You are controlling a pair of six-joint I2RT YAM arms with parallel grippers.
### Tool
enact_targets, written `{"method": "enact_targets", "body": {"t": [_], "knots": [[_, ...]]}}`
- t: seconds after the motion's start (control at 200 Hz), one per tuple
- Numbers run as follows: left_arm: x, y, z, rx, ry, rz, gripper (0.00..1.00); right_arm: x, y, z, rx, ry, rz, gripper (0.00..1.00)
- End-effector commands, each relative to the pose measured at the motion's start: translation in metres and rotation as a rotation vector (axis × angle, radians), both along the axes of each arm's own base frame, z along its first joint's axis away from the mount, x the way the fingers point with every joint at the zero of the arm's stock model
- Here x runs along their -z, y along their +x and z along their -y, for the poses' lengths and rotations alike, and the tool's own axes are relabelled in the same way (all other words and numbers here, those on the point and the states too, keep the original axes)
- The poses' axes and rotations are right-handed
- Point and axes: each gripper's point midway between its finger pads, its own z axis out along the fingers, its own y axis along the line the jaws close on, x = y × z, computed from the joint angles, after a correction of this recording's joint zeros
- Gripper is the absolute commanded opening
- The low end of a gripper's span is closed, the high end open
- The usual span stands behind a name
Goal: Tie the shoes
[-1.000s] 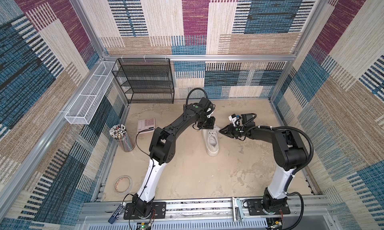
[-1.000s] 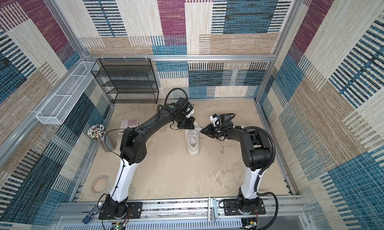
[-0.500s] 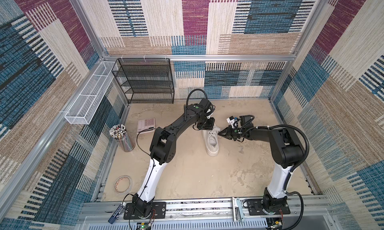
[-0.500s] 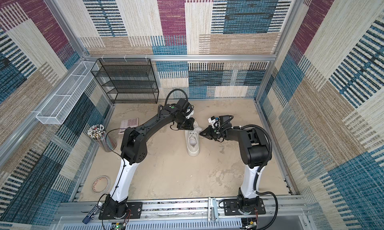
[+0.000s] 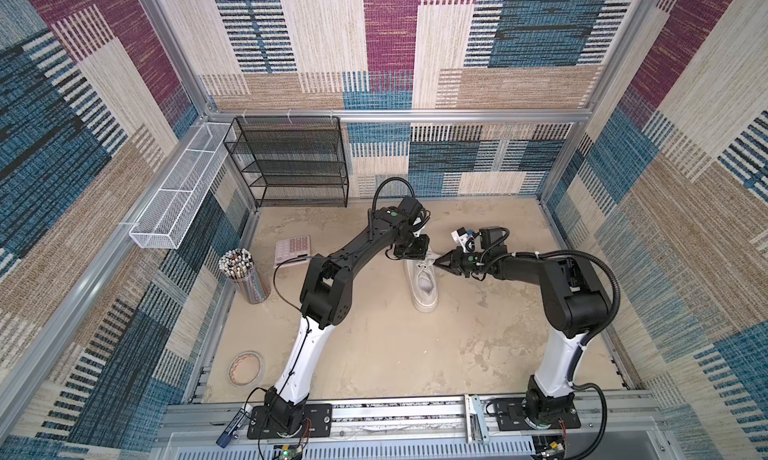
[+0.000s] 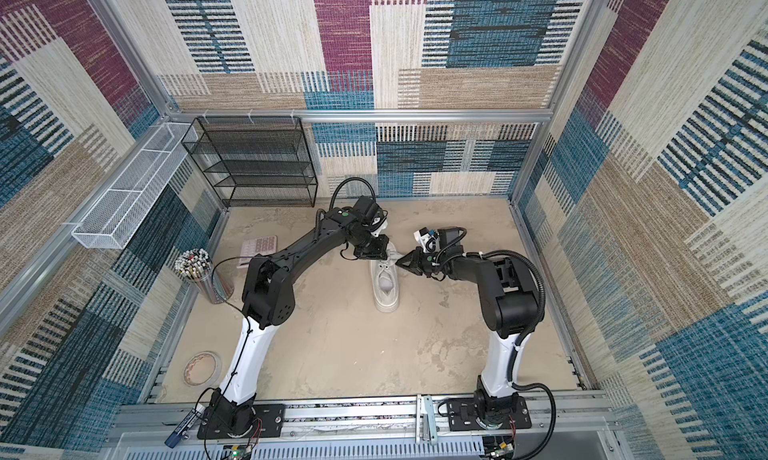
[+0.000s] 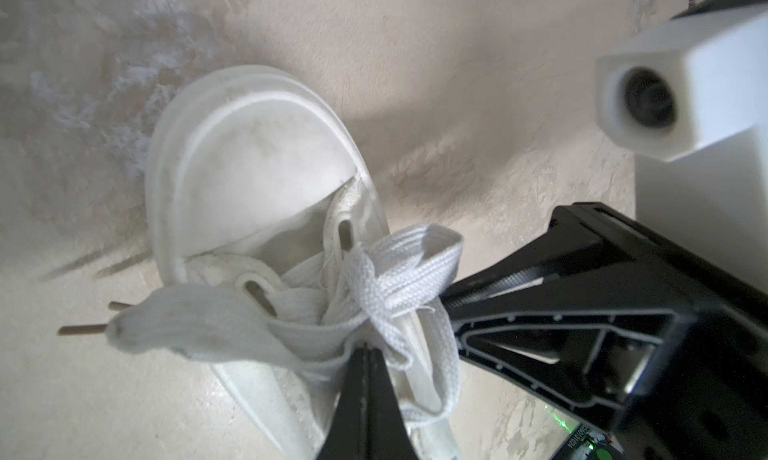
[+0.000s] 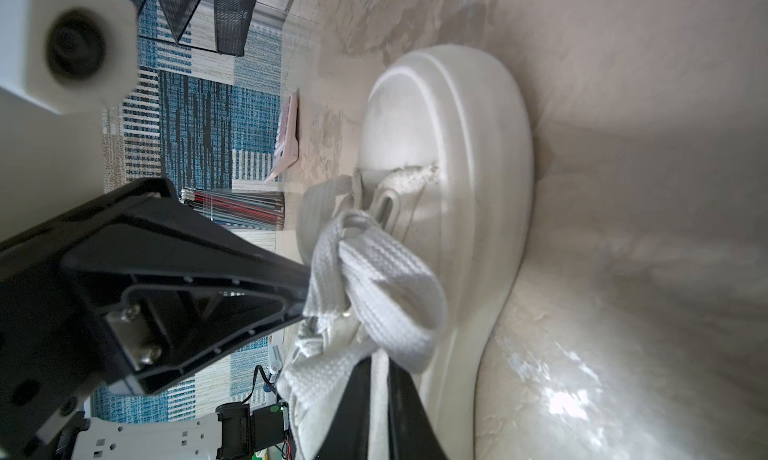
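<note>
The white low-top sneaker with thick platform sole (image 5: 426, 300) stands near the middle of the beige mottled table (image 5: 374, 354). Its long axis runs from near to far, with the toe toward the back wall. Both pincers meet at its front part. The left pincer (image 7: 365, 348) is pressed together on the flat off-white laces (image 7: 399, 287), and the right pincer (image 5: 436, 262), coming from the side, pinches a lace loop. Woven patchwork walls (image 5: 390, 42) in blue, magenta and cream enclose the table.

Perhaps carpeted walls (image 5: 390, 42), beige floor (image 5: 395, 354), black mesh shelf (image 5: 291, 163)
</note>
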Motion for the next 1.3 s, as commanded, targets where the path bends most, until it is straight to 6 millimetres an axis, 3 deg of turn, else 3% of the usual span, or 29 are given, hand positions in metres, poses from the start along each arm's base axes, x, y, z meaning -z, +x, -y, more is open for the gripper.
{"method": "enact_targets", "body": {"t": [0.0, 0.481, 0.967, 1.297], "knots": [[-0.001, -0.002, -0.003, -0.002, 0.009, -0.009, 0.00, -0.005, 0.005, -0.002, 0.004, 0.031, 0.009, 0.14], [-0.001, -0.001, -0.003, -0.005, 0.002, -0.014, 0.00, -0.009, -0.004, -0.011, -0.035, 0.093, 0.005, 0.13], [-0.001, -0.002, -0.003, -0.001, -0.005, -0.019, 0.00, -0.027, 0.000, -0.023, -0.044, 0.188, 0.041, 0.14], [-0.004, -0.005, -0.001, 0.016, -0.019, -0.026, 0.00, -0.026, 0.004, -0.024, -0.029, 0.211, 0.041, 0.17]]}}
